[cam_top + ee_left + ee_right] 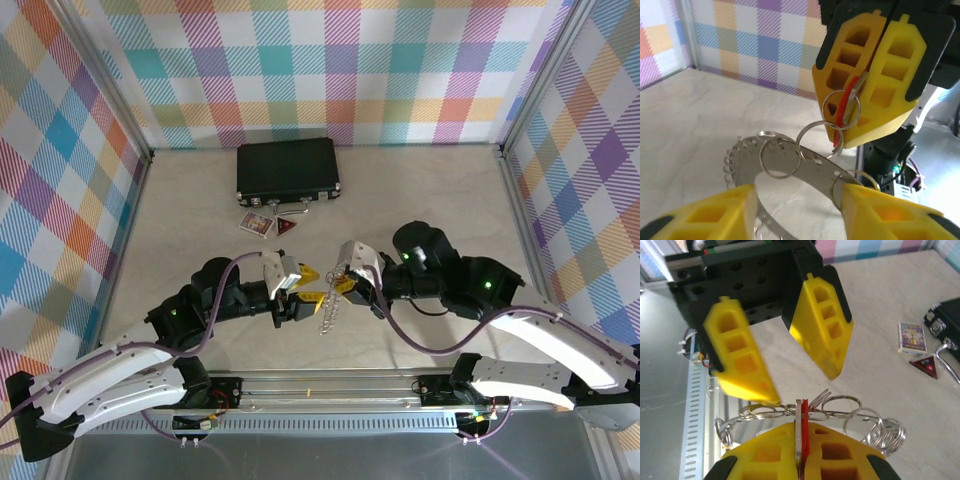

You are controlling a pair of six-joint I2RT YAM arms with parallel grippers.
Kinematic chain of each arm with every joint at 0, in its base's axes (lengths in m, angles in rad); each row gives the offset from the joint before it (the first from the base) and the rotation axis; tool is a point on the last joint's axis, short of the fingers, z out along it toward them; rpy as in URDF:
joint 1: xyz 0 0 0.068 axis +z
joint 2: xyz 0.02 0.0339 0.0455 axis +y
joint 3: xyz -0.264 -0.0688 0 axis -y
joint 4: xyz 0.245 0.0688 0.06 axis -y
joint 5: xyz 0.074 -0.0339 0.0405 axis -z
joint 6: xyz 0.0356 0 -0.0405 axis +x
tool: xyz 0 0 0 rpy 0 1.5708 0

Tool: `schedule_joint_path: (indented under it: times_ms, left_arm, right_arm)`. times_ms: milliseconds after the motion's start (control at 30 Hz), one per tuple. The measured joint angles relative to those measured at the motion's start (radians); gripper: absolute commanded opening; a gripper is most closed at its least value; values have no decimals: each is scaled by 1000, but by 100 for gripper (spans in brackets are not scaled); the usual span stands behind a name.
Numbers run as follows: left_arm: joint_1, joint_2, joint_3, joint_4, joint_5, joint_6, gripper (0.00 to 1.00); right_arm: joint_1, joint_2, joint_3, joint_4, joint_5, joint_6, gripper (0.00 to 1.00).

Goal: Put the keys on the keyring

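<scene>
1. Top external view: the two arms meet over the middle of the table (200,220). The left claw (292,285) and the right claw (345,284) are tip to tip, just beside each other.
2. The keyring (327,312) hangs as a thin silvery strand just below the two claws.
3. Near the back wall lies a black case (288,170). A small card pack (256,222) and a red triangular card (286,227) lie just in front of it, well apart from the claws.
4. Left wrist view: the right claw (855,134) is pressed closed on the keys (850,97), and the red tag and silver key stick out at its seam.
5. A small ring hangs from the keys and overlaps further rings leading down to the keyring (815,160), a curved metal band with holes. I cannot tell whether they are linked.
6. The left claw (799,194) stands wide apart, with the band crossing the gap and touching one finger.
7. Right wrist view: the right claw (800,432) grips the keys (801,436) upright. The keyring (840,407) lies just beyond them, under the spread left claw (800,382).
</scene>
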Motion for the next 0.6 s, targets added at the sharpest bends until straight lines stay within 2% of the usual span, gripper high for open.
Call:
schedule_joint_path:
  times_ms: [133, 167, 200, 233, 400, 600]
  left_arm:
    - [0, -44, -33, 16, -91, -23, 68]
    - [0, -50, -36, 18, -113, -22, 77]
    - [0, -57, -41, 24, -143, -26, 93]
    - [0, -62, -47, 25, -174, -34, 100]
    - [0, -63, -83, 24, -279, -47, 100]
    - [0, -64, -119, 26, -354, -61, 100]
  right_arm:
    - [-19, 81, 47, -24, 50, 8, 0]
    - [-31, 97, 52, -27, 55, 14, 0]
    - [-48, 117, 60, -34, 60, 24, 0]
    - [-66, 134, 66, -39, 61, 32, 0]
    - [-153, 217, 109, -46, 56, 92, 0]
    - [-256, 329, 172, -40, 19, 176, 0]
